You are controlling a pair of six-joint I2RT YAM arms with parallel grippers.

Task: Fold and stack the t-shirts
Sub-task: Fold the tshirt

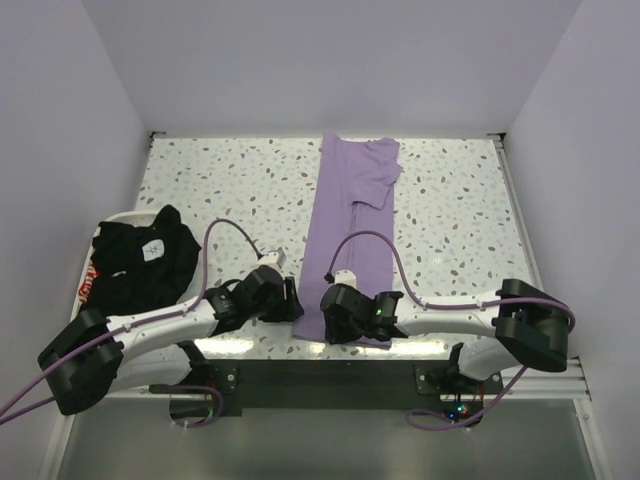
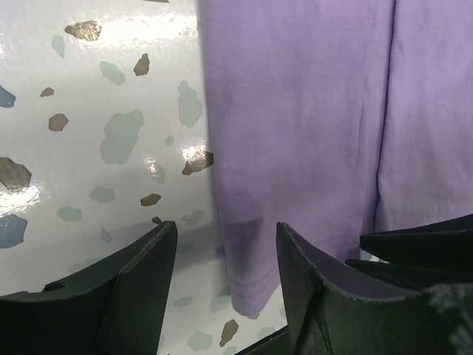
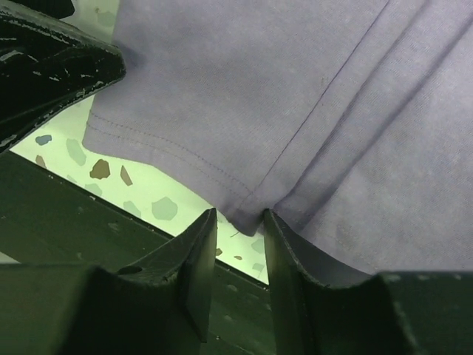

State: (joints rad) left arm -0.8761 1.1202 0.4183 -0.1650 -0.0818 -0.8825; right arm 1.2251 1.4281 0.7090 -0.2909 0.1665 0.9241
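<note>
So far only the lavender t-shirt (image 1: 355, 225) is folded lengthwise, a strip down the tabletop (image 1: 220, 190); the black t-shirts (image 1: 140, 260) lie heaped at the left, unstacked. The left gripper (image 2: 225, 229) has its jaws spread over the near hem, and the right gripper (image 3: 239, 216) has its jaws narrowly apart around it.

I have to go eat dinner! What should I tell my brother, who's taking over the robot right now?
Left hand: open, with its fingers on either side of the near left corner of the purple t-shirt. It is not gripping.
Right hand: open only a little, with its tips at the same shirt's near hem. No clear pinch yet.
Things: the purple t-shirt lies as a long narrow strip down the middle of the table. The black t-shirts are heaped, unfolded, on the white tray at the left.
Done: the purple t-shirt looks folded lengthwise.
Left: fold it end to end, fold the black ones, then stack them all.
</note>
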